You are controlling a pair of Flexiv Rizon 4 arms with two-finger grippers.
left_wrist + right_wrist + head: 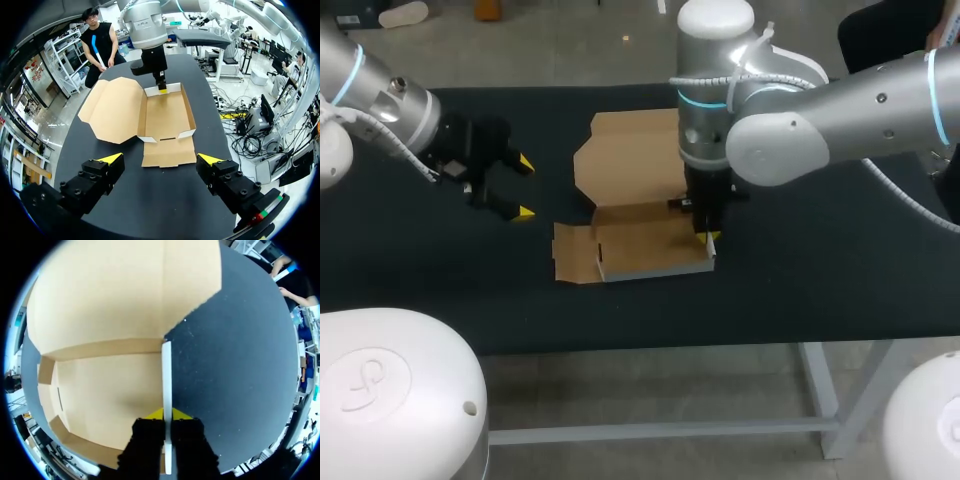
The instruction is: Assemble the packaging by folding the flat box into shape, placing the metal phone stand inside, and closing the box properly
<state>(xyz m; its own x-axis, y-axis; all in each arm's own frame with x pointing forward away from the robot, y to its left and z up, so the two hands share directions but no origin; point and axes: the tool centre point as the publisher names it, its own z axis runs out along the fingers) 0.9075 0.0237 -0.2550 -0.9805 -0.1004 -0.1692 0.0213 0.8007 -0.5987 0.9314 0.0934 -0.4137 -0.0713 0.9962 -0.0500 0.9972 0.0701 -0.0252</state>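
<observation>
— While the right arm hangs over the middle of the table [800, 290], where exactly does its gripper stand?

— Straight down at the right end of the box [640, 240]. The right gripper [708, 237] has its fingers drawn nearly together, one yellow tip on each face of the upright end wall [166, 375]. It pinches that thin cardboard and nothing else.

— And the box itself?

— It lies near the middle of the black table, half-formed. Its lid [630, 150] is spread flat on the far side, away from the robot. The tray's near long wall stands up, and so does the pinched end wall. At the opposite end two small tabs are turned inward. The end flap [167, 152] lies flat on the table there, pointing toward the other arm.

— What does the tray's floor look like?

— Plain brown cardboard, with a short slit near the tabbed end.

— And the left gripper [523, 187]?

— Its fingers are spread wide and grasp nothing. It hangs above the table to the left of the box, apart from it, with its yellow tips aimed toward the flat end flap.
</observation>
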